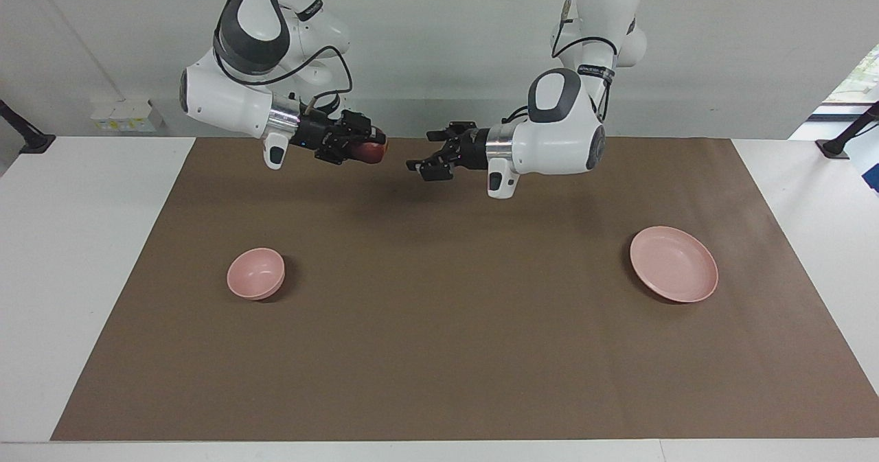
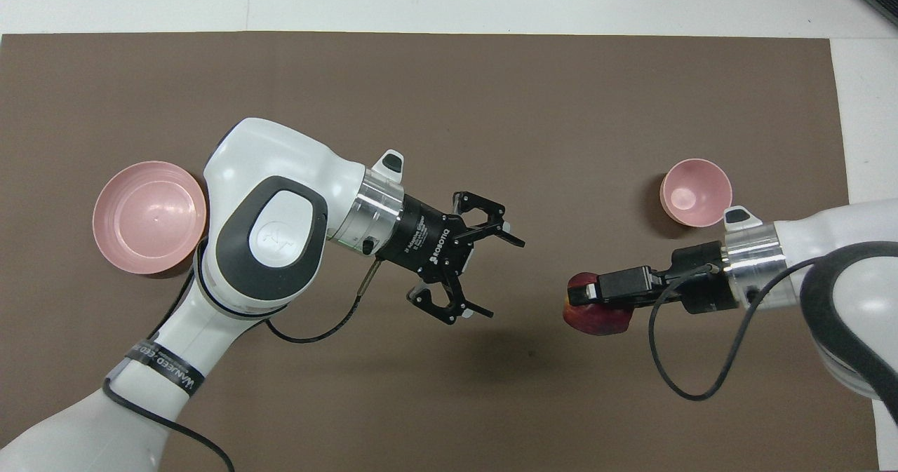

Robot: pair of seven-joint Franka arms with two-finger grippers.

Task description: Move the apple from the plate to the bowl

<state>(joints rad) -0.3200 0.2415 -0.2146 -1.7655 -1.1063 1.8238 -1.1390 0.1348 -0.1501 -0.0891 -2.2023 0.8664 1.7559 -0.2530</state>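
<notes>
My right gripper (image 1: 367,145) is shut on the dark red apple (image 1: 375,153) and holds it high over the brown mat, toward the table's middle and not over the bowl. In the overhead view the apple (image 2: 595,318) shows under the right gripper (image 2: 579,294). My left gripper (image 1: 420,154) is open and empty in the air, facing the apple a short gap away; it also shows in the overhead view (image 2: 505,278). The small pink bowl (image 1: 255,273) (image 2: 696,191) stands empty at the right arm's end. The wide pink plate (image 1: 674,263) (image 2: 149,217) lies empty at the left arm's end.
A brown mat (image 1: 439,352) covers most of the white table (image 1: 75,242). The left arm's elbow hangs over the mat beside the plate in the overhead view.
</notes>
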